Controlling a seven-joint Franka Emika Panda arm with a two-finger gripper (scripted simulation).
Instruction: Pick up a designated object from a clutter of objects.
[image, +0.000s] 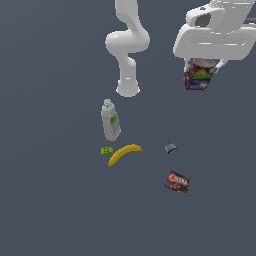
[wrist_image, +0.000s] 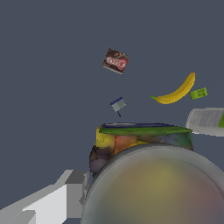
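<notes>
The multicoloured can (image: 199, 77) is held directly beneath the gripper (image: 201, 75), upright, its silvery top toward the wrist, pinched between the fingers (wrist_image: 72, 192). It appears lifted well clear of the bottle (image: 110, 120) and the remaining clutter on the desk (image: 50, 200).
</notes>
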